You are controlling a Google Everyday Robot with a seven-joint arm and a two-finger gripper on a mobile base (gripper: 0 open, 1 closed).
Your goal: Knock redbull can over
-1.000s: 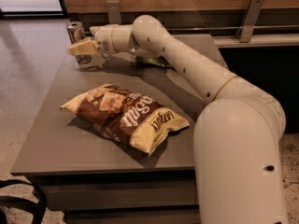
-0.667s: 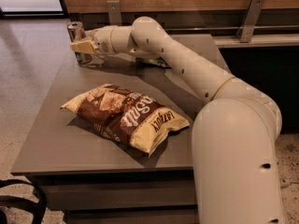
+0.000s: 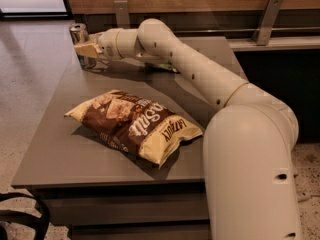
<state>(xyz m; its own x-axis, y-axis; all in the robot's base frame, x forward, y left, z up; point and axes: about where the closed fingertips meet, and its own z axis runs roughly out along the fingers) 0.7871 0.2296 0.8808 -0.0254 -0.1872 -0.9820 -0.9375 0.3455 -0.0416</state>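
Note:
The redbull can (image 3: 78, 37) stands upright at the far left corner of the grey table (image 3: 60, 149), its shiny silver top showing. My gripper (image 3: 86, 50) is right in front of the can, at the height of its body, touching or nearly touching it and hiding part of its middle. My white arm reaches across the table from the right.
A large brown and yellow chip bag (image 3: 134, 125) lies flat in the middle of the table. Something green (image 3: 167, 66) lies partly hidden behind my arm. A wooden wall with metal brackets runs behind the table. A dark object (image 3: 20, 219) sits on the floor at bottom left.
My gripper has moved a little further back and left, closing in on the can. The can still stands upright.

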